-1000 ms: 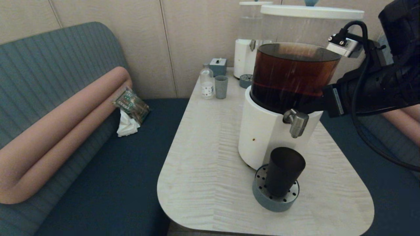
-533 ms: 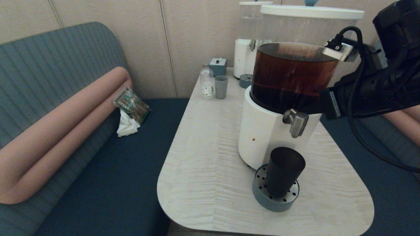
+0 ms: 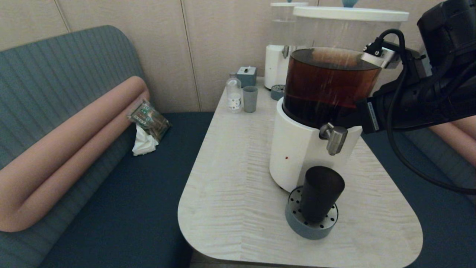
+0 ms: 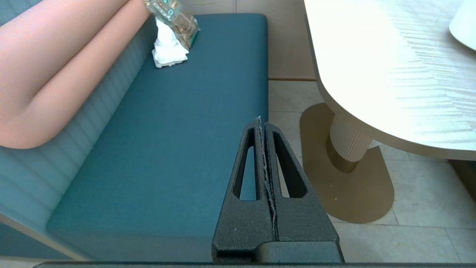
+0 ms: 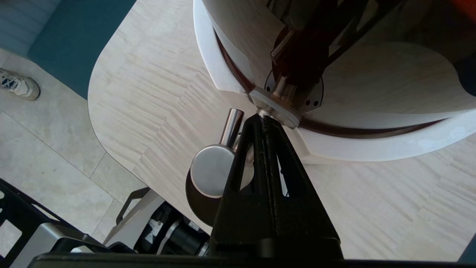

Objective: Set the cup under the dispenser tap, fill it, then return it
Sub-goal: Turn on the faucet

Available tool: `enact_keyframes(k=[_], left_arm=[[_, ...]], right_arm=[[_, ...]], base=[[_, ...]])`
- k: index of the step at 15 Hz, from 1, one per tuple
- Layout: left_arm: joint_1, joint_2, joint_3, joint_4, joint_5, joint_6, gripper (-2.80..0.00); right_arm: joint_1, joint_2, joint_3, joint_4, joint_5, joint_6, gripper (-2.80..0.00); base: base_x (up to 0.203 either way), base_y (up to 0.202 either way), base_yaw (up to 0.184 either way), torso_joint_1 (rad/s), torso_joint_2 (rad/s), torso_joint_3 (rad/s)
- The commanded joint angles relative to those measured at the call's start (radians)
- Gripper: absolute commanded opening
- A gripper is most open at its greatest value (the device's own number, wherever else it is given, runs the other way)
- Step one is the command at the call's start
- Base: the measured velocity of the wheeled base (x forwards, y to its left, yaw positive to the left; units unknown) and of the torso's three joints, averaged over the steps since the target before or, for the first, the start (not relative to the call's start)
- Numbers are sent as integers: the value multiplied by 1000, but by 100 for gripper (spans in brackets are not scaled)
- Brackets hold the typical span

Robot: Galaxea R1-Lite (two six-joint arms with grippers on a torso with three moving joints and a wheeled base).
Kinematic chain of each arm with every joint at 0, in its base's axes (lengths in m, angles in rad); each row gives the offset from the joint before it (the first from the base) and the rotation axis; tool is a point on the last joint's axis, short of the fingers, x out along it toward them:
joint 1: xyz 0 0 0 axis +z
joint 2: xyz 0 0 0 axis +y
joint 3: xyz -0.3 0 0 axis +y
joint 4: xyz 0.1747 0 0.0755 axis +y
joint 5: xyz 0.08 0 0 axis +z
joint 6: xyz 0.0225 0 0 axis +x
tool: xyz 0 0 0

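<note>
The dark tapered cup [image 3: 319, 193] stands upright on the round grey drip tray [image 3: 297, 227], right below the steel dispenser tap [image 3: 333, 137] of the white-based dispenser [image 3: 295, 156] with brown liquid. I see no stream between spout and cup. My right gripper [image 5: 262, 119] is shut with nothing in it. It reaches in from the right, its tips against the tap's stem next to the round steel tap [image 5: 212, 169], with the cup's rim [image 5: 195, 206] underneath. In the head view its tips are hidden behind the tap. My left gripper [image 4: 262, 124] is parked, shut, above the blue bench.
At the table's far end stand a small grey-blue tumbler [image 3: 250, 98], a clear bottle [image 3: 234, 93], a small box [image 3: 247, 75] and a second, colourless-tank dispenser [image 3: 277, 63]. A blue bench [image 3: 122, 193] with a packet and tissue [image 3: 147, 126] lies to the left. The table edge [image 3: 297, 257] is close in front.
My right arm has pushed a little further left and slightly down towards the tap's stem. The cup stays on the drip tray. The left gripper shows no earlier view.
</note>
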Motion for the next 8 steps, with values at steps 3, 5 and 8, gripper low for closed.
enact_keyframes(k=[3, 5, 8], left_arm=[[1, 2, 0, 0, 0, 0, -280], [1, 2, 0, 0, 0, 0, -280], [1, 2, 0, 0, 0, 0, -280]], right_arm=[[8, 15, 3, 3, 2, -3, -280], [13, 18, 4, 4, 2, -4, -280], [15, 21, 15, 3, 2, -12, -280]], base=[[0, 0, 0, 0, 0, 0], [0, 0, 0, 0, 0, 0], [0, 0, 0, 0, 0, 0]])
